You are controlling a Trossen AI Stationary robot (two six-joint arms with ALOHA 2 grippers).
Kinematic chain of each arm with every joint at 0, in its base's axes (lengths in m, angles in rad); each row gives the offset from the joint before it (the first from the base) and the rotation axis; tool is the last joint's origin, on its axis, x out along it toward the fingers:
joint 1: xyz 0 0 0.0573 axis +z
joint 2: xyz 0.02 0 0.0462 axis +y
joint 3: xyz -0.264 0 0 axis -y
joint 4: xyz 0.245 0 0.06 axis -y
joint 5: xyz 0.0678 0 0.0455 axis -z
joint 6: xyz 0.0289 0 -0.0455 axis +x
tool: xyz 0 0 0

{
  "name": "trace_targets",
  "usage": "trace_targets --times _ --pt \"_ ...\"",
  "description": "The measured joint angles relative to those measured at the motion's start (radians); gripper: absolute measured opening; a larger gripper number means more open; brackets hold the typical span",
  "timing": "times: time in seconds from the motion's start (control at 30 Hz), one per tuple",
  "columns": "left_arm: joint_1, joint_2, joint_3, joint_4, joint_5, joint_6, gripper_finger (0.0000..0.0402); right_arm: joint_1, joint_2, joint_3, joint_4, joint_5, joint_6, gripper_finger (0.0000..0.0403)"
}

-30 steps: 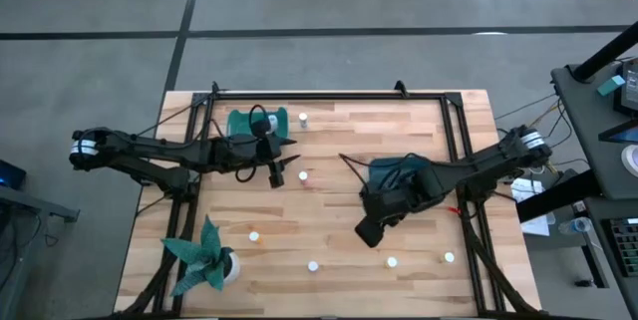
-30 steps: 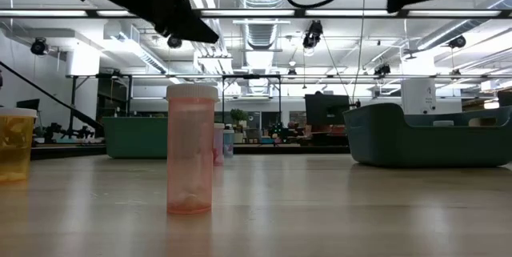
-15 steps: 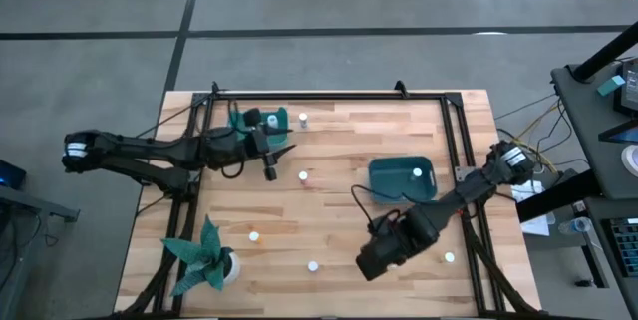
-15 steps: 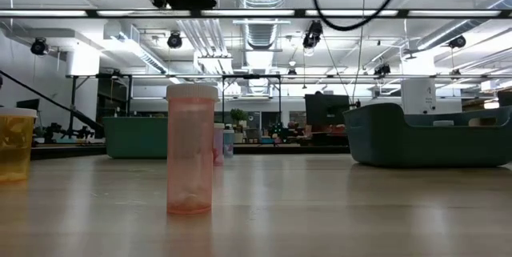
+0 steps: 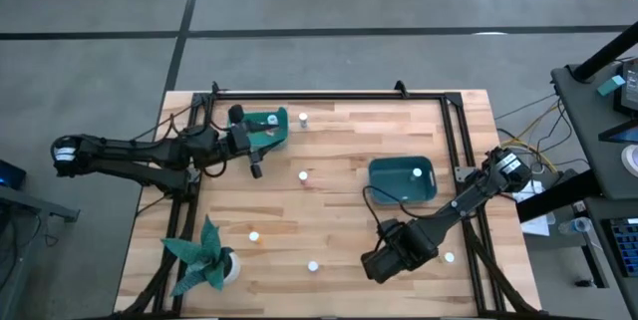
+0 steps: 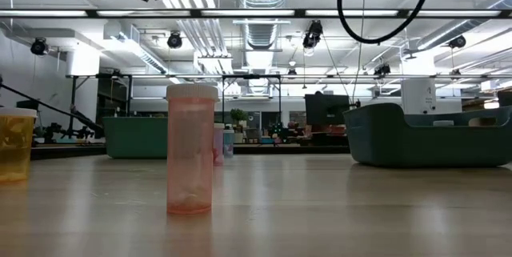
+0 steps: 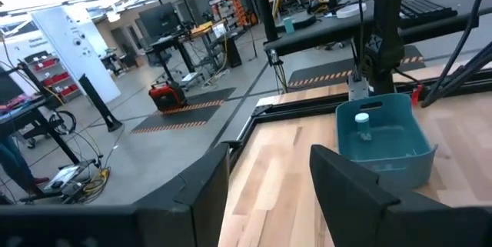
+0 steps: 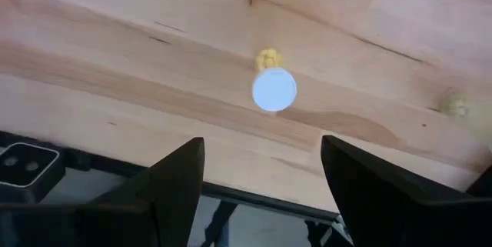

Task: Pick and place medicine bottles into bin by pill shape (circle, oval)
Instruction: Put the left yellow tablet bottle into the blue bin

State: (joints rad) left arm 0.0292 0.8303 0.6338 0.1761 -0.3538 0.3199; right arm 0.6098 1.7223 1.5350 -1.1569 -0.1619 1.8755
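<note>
Bottles are scattered over the wooden table [image 5: 339, 210], several near its front edge and one already lying in the right-hand bin [image 5: 403, 179]. The right gripper [image 8: 261, 171] is held above a bottle [image 8: 274, 89] near the front edge, its fingers spread wide and empty. This is judged to be the approach before a pick: a straight descent is called for, with the cap kept between the fingers. The left gripper [image 7: 265, 185] is held open and empty beside the left-hand bin [image 5: 261, 124].

No readable txt, labels or nos. on anything.
</note>
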Motion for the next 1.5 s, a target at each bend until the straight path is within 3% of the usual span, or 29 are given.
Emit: trace_targets --times 1.03,1.5 --pt "0.0 0.018 -0.001 0.0 0.0 0.002 0.0166 -0.001 0.143 -0.012 0.004 0.015 -0.028 0.0251" --pt "0.0 0.018 -0.001 0.0 0.0 0.002 0.0167 -0.001 0.147 -0.044 0.046 0.031 -0.043 0.025"
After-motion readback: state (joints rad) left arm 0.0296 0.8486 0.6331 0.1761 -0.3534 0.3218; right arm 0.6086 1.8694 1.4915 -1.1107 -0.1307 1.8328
